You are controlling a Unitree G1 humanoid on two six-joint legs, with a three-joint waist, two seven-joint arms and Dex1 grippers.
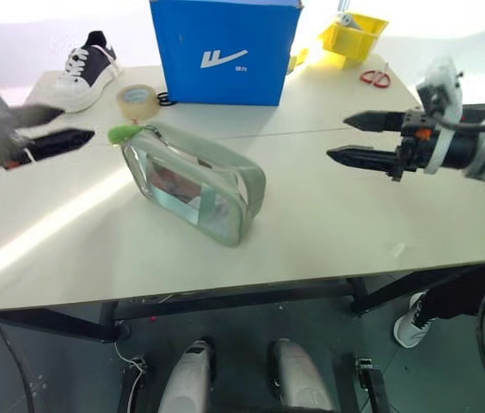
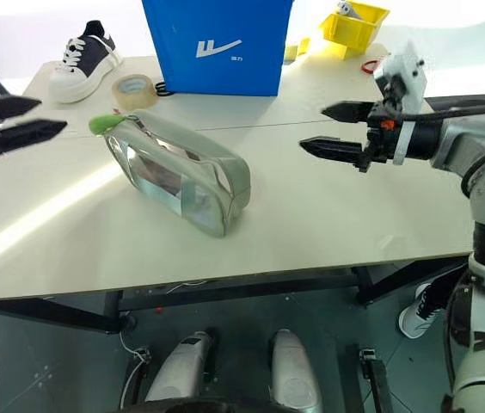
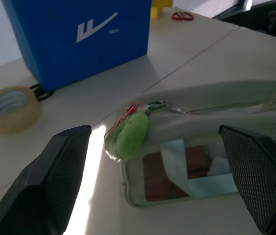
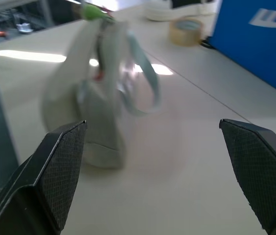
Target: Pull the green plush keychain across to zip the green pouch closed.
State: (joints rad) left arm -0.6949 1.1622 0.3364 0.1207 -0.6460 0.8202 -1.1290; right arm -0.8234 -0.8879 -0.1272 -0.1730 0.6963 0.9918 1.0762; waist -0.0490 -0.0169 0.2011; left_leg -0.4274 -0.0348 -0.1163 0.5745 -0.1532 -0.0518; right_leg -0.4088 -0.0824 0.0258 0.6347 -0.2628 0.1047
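Pale tabletop spreads under both arms. At left, the left gripper hangs with jaws apart, holding nothing, near the green plush keychain, which sits at the far left end of the green pouch. Behind stand a sneaker, a roll of tan tape and a big blue box. At right, the right gripper hovers well apart from the pouch, jaws wide and empty.

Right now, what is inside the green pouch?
Through the clear side panel of the green pouch, something reddish-brown and something pale blue show, too indistinct to name. The sage fabric top and strap cover the rest of the inside.
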